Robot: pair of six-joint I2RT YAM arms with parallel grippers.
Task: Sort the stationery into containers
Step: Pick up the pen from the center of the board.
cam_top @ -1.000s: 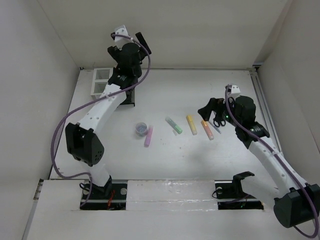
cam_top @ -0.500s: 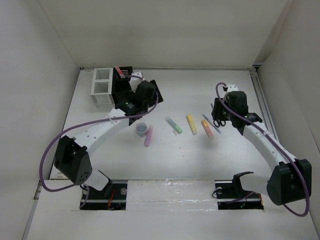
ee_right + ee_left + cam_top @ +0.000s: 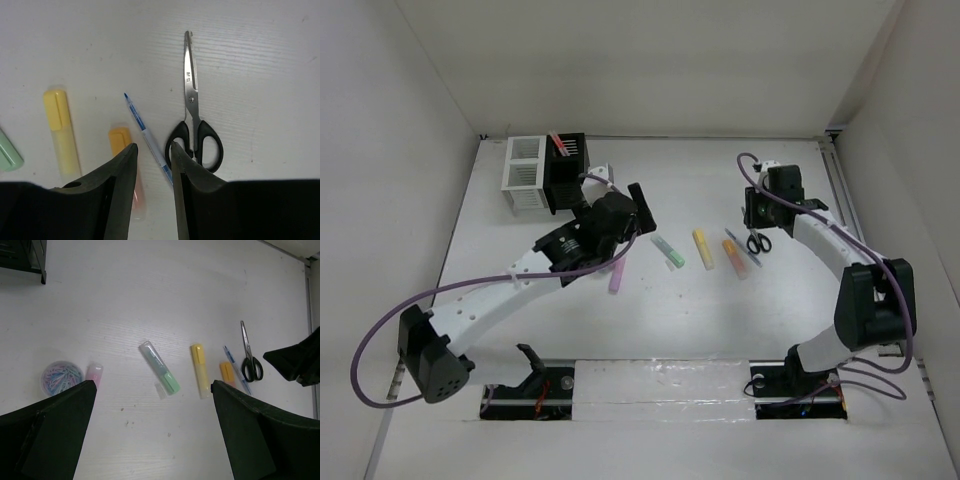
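Note:
The joined containers stand at the back left, the white box [image 3: 521, 172] beside the black box [image 3: 566, 172], which holds a red pen [image 3: 558, 143]. On the table lie a pink marker [image 3: 617, 278], green marker [image 3: 668, 250], yellow marker [image 3: 703, 249], orange marker [image 3: 733, 260], blue pen [image 3: 740, 246] and black-handled scissors [image 3: 758, 240]. My left gripper [image 3: 638, 215] hovers wide open over the round clip tub [image 3: 61, 377] and green marker [image 3: 160, 367]. My right gripper [image 3: 152, 146] hangs above the blue pen [image 3: 147, 132], beside the scissors [image 3: 192, 105]. Its jaws stand narrowly apart, holding nothing.
White walls close the table on the left, back and right. A rail runs along the right edge [image 3: 845, 215]. The left arm's forearm [image 3: 510, 290] stretches across the table's left half, and the right arm [image 3: 840, 250] runs along the right side.
The left arm swung away from the containers to the table's middle. The right gripper moved back over the blue pen and scissors, and its jaws narrowed from wide open.

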